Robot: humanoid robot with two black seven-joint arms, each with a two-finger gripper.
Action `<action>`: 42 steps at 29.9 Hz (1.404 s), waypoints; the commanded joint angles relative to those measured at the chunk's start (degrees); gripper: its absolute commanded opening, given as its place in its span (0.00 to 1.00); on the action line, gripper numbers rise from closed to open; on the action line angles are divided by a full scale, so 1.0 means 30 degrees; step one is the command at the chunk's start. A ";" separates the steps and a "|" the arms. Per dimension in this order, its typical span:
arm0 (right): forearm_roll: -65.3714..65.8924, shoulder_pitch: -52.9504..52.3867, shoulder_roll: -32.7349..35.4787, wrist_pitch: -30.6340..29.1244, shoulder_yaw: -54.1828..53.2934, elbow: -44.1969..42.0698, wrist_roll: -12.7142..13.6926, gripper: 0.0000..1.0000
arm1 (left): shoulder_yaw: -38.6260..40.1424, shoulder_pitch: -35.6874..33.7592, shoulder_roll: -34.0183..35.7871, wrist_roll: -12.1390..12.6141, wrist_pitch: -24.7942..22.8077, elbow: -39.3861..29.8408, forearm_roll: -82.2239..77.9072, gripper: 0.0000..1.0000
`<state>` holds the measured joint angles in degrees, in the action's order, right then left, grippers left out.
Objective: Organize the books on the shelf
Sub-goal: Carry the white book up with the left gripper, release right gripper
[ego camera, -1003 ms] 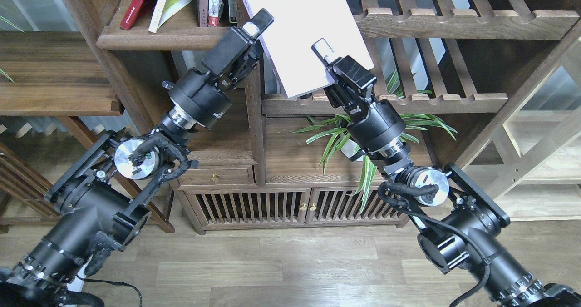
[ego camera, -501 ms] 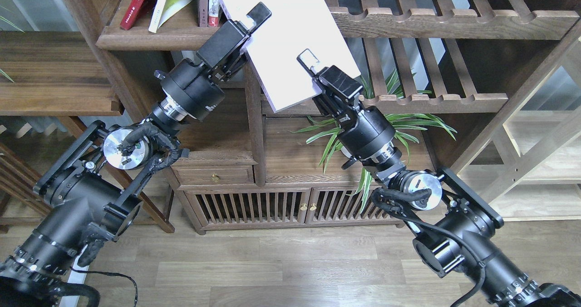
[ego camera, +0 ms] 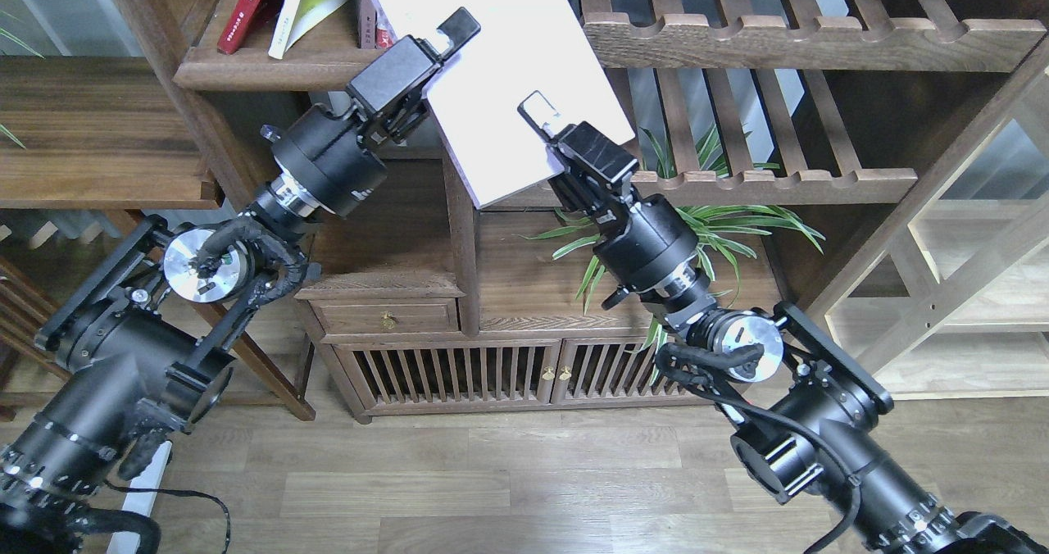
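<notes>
Books are seen on the dark wooden shelf (ego camera: 270, 69) at the upper left: a red book (ego camera: 248, 5) leaning to the right, a yellow-green book (ego camera: 307, 3) tilted beside it, and a further spine just behind the left gripper, partly hidden. A large white book (ego camera: 500, 70) is held tilted in front of the bookcase, its upper end cut off by the top edge of the view and its lower corner hanging over the vertical post between the two sections. The left gripper (ego camera: 442, 38) is clamped on the left edge of the white book, one finger (ego camera: 459, 23) being visible lying on the cover. The right gripper (ego camera: 545, 124) is closed on the lower right edge of the same book, one pale-tipped finger (ego camera: 537, 109) resting on the cover. To the right, slatted racks (ego camera: 787, 42) with scalloped front rails are seen, and a green plant (ego camera: 705, 226) stands below them, behind the right arm. A low cabinet (ego camera: 508, 370) with slatted doors is seen on the wooden floor (ego camera: 508, 472).
</notes>
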<state>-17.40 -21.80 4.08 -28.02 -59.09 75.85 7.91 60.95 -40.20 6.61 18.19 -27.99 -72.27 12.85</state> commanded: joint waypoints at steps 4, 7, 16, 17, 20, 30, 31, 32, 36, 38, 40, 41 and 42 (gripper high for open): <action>0.0497 -0.0001 -0.0598 0.0006 0.0212 0.0001 0.0001 0.05 | -0.0013 -0.0016 0.0082 0.0002 -0.0004 -0.0111 0.0052 0.52; 0.0556 -0.0001 -0.0628 0.0006 0.0271 0.0001 0.0001 0.05 | 0.0016 0.0042 0.0169 0.0002 -0.0004 -0.0198 0.0053 0.45; 0.0673 -0.0088 -0.0832 0.0006 0.0330 0.0001 0.0001 0.05 | 0.0017 0.0159 0.0374 0.0002 -0.0004 -0.0257 0.0111 0.28; 0.0674 -0.0088 -0.0833 0.0006 0.0330 0.0001 0.0001 0.05 | 0.0016 0.0159 0.0375 0.0002 -0.0004 -0.0257 0.0111 0.26; 0.0732 -0.0088 -0.0833 0.0006 0.0330 0.0001 0.0001 0.05 | 0.0016 0.0188 0.0404 0.0031 -0.0004 -0.0315 0.0199 0.20; 0.1025 -0.0118 -0.0686 0.0006 0.0184 -0.0028 -0.0028 0.16 | -0.0013 0.0482 0.0843 0.0295 -0.0004 -0.0638 0.1225 0.03; 0.1141 -0.0089 -0.0686 0.0006 0.0183 -0.0028 -0.0029 0.18 | -0.0013 0.0482 0.0843 0.0295 -0.0004 -0.0638 0.1254 0.03; 0.1288 -0.0088 -0.0686 0.0006 0.0154 -0.0028 -0.0029 0.23 | -0.0013 0.0482 0.0872 0.0324 -0.0004 -0.0638 0.1283 0.03; 0.1845 -0.0118 -0.0715 0.0006 0.0037 -0.0028 -0.0029 0.40 | -0.0013 0.0511 0.0931 0.0295 -0.0004 -0.0638 0.1283 0.03; 0.1904 -0.0147 -0.0745 0.0006 0.0037 -0.0028 -0.0029 0.47 | -0.0042 0.0482 0.0931 0.0324 -0.0004 -0.0638 0.1283 0.03; 0.1963 -0.0176 -0.0745 0.0006 0.0037 -0.0028 -0.0029 0.53 | -0.0042 0.0482 0.0931 0.0324 -0.0004 -0.0638 0.1283 0.03; 0.1992 -0.0176 -0.0745 0.0006 0.0037 -0.0028 -0.0029 0.54 | -0.0042 0.0482 0.0931 0.0324 -0.0004 -0.0638 0.1283 0.03; 0.2079 -0.0176 -0.0745 0.0006 0.0008 -0.0028 -0.0029 0.56 | -0.0042 0.0482 0.0931 0.0324 -0.0004 -0.0609 0.1283 0.03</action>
<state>-11.58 -22.22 1.87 -28.00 -58.98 75.76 7.83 60.75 -38.73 9.40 19.22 -27.99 -74.23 16.70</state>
